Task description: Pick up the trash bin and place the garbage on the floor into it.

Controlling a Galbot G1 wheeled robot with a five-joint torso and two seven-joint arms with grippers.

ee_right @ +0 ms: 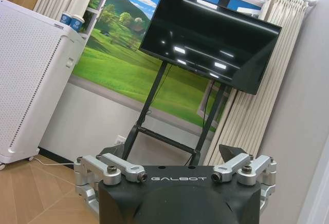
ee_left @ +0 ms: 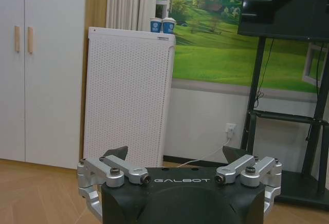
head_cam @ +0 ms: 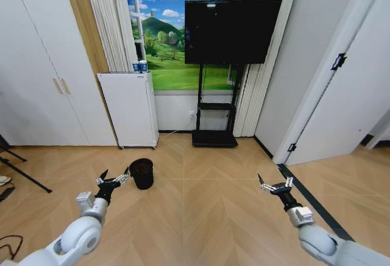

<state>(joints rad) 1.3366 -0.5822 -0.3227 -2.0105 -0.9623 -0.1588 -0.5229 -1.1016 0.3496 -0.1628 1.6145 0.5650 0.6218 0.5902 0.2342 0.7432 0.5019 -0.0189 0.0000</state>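
While the left end effector (head_cam: 113, 178) hovers low over the wood floor (head_cam: 201, 217) with its fingers spread and nothing in them, the bin (head_cam: 141, 173) stands upright on the floor just to its right, near the foot of the white perforated appliance (head_cam: 128, 108). Two cups (head_cam: 139, 66) sit on top of that appliance. Farther right a TV (head_cam: 231, 31) stands on its black stand. On the far right, well apart from the bin, the right end effector (head_cam: 275, 186) hangs released, also holding nothing
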